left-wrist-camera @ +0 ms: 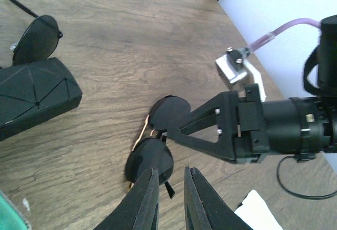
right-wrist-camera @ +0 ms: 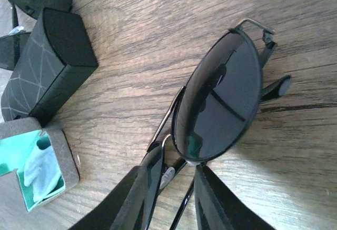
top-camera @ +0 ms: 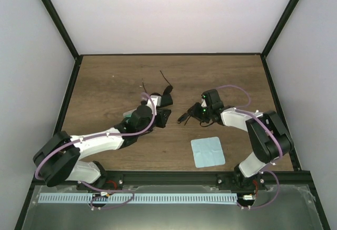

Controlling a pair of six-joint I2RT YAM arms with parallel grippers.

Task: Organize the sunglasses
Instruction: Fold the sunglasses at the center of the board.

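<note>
One pair of sunglasses (right-wrist-camera: 221,98), with round dark lenses, rests on the wooden table at its centre. My right gripper (right-wrist-camera: 176,188) has its fingertips at a thin temple arm, by the rim of one lens; the left wrist view shows the same on this pair (left-wrist-camera: 150,159). My left gripper (left-wrist-camera: 171,188) hovers just short of the near lens, its jaws a narrow gap apart with nothing between them. A second pair of sunglasses (left-wrist-camera: 34,38) lies farther back beside a black case (left-wrist-camera: 31,101).
An open case with a teal lining (right-wrist-camera: 37,167) and a cloth inside sits under my left arm. A light blue cloth (top-camera: 207,152) lies near the front, by the right arm's base. Black frame posts border the table (top-camera: 105,82).
</note>
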